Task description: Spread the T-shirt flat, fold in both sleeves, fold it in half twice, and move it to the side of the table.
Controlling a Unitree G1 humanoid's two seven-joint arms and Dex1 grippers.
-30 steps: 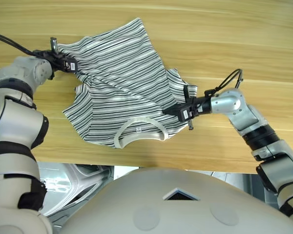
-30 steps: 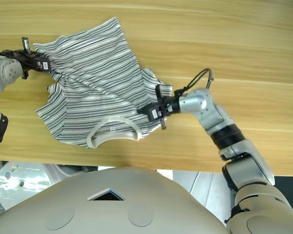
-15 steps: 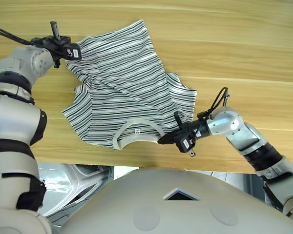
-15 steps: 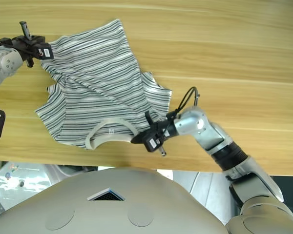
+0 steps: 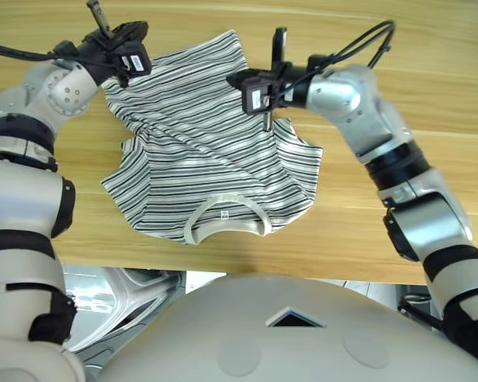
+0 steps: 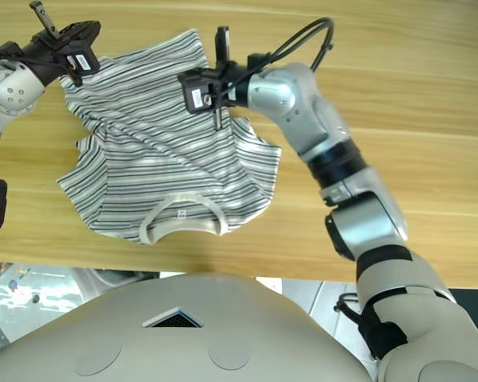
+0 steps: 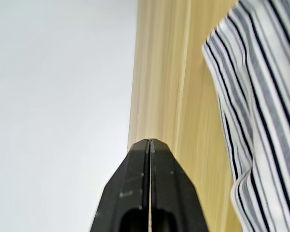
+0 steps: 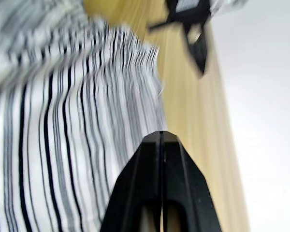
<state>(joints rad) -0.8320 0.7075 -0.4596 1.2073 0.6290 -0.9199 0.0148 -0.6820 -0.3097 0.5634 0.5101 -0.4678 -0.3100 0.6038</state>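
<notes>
A striped T-shirt lies rumpled on the wooden tabletop. It is not spread flat. Its white collar points toward the robot, close to the near edge, and the hem reaches toward the far side. Creases run slantwise across the middle of the cloth. The sleeve on the robot's right fans out to the side, and the left side is bunched with its edge turned under.

The left gripper is at the shirt's far left corner. In its wrist view the fingers are pressed together with nothing between them, and the striped edge of the cloth lies just beside them over bare wood.

The right gripper hangs over the far part of the shirt, near the hem. Its fingers are also closed on nothing, with striped cloth below them. The two grippers are near each other across the far end of the shirt.
</notes>
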